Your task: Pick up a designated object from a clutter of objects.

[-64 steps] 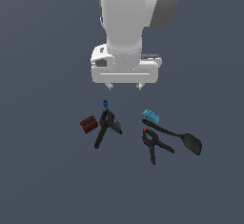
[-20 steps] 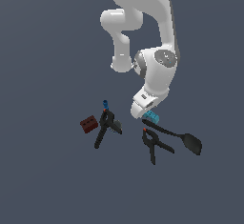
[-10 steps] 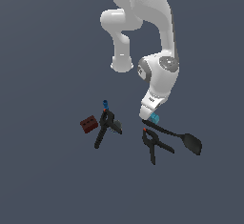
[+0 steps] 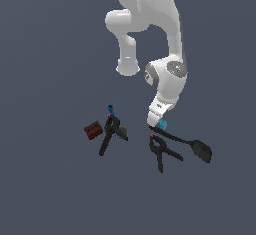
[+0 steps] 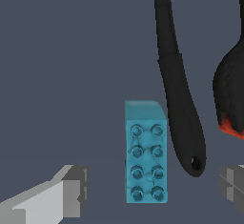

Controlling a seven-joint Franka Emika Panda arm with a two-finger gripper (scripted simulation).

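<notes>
Cyan brick (image 5: pixel 146 152) sits at the spatula (image 4: pixel 185 142) handle's tip, about 3 o'clock from the dark red brick (image 4: pixel 92 130); the gripper (image 5: pixel 152 189) has dropped right over it since half a second ago, fingers (image 5: pixel 71 187) spread wide either side, nothing held; looks ready to close.

arm (image 4: pixel 150 9): glossy white, rounded links | fingers (image 5: pixel 57 197): blocky grey
</notes>
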